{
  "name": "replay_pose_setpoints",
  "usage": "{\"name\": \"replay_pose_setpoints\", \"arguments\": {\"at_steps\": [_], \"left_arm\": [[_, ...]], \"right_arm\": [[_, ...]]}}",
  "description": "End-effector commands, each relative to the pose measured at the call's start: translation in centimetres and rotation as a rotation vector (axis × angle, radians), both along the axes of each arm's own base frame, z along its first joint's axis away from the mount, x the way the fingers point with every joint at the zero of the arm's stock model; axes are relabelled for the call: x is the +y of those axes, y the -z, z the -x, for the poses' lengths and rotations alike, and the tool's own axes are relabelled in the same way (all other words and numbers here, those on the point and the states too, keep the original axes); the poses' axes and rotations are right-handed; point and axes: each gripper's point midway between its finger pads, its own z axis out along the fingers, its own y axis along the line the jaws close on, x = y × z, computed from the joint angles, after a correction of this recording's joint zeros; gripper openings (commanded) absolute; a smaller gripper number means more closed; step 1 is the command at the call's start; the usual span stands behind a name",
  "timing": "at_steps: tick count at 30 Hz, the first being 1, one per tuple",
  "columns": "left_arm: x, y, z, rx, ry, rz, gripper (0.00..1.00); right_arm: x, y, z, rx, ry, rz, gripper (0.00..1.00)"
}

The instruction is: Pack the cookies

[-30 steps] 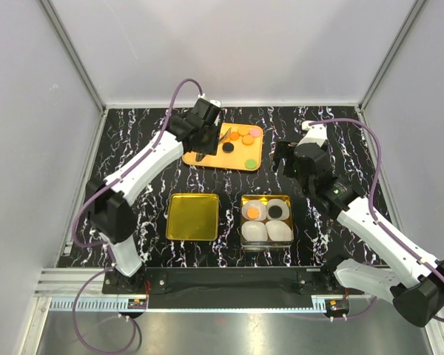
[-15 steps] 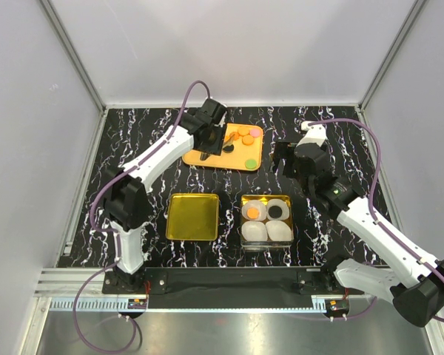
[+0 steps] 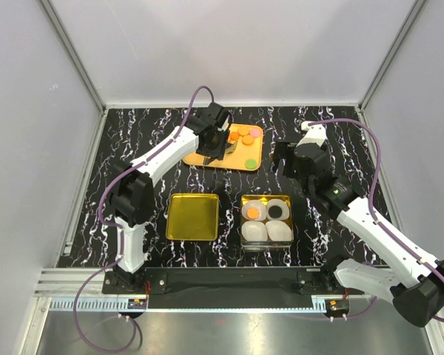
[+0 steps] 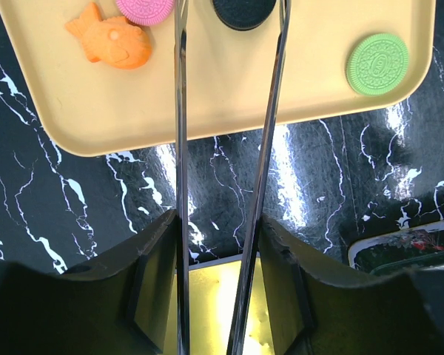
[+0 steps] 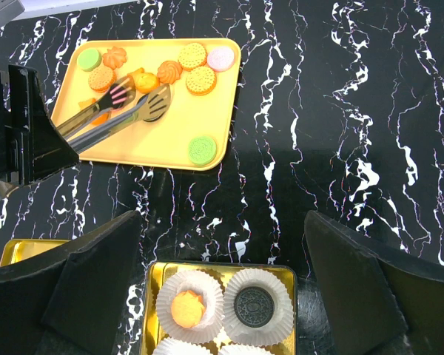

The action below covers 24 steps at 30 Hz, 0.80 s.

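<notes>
Cookies [image 5: 201, 80] lie scattered on a yellow tray [image 4: 96, 103], at twelve o'clock from the left claw [image 4: 219, 229]. That claw pinches a pair of metal tongs [image 4: 179, 148], its fingers pressed on the outside of the two blades, which stand apart and reach out over the tray.

In the left wrist view a black cookie [image 4: 243, 10] sits between the blades at twelve o'clock; whether they touch it cannot be told. A pink cookie [image 4: 148, 9] lies just outside the left blade at eleven o'clock. A fish-shaped orange cookie [image 4: 111, 43] lies beside it at ten o'clock, and a green cookie [image 4: 377, 63] lies apart near the tray's edge at two o'clock.

The tray rests on the black marbled surface [image 4: 340, 170], toward its twelve o'clock side. At six o'clock from the tray a gold lid [image 3: 193, 216] lies flat. At the lid's three o'clock stands a tin [image 5: 220, 265] with white paper cups [image 5: 166, 292]; one cup holds an orange cookie, its neighbour a black one.

The right claw [image 5: 222, 222] hangs above the surface at three o'clock from the tray, spread wide with nothing in it.
</notes>
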Motion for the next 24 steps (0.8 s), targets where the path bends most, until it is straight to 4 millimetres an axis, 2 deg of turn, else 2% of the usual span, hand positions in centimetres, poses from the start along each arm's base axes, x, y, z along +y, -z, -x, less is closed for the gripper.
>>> {"name": "replay_pose_setpoints", "arguments": {"at_steps": [1,11,20,24], "left_arm": [[-1.1,-1.3,-0.7,-0.044,0.025,0.056,0.49],[-0.7,-1.1,0.4,-0.029,0.027,0.064,0.47],[-0.7,-2.4,0.5,-0.054,0.027,0.08,0.4],[-0.6,-3.6,0.5,-0.075,0.022,0.09,0.38]], "right_arm": [[0.1,-1.6,-0.3,-0.058,0.004,-0.027,1.0],[0.2,-1.5,-0.5,-0.055,-0.001,-0.029,1.0],[0.2,-1.4,-0.4,-0.053,0.0,-0.026,1.0],[0.1,-1.5,-0.4,-0.056,0.002,-0.025,1.0]]}}
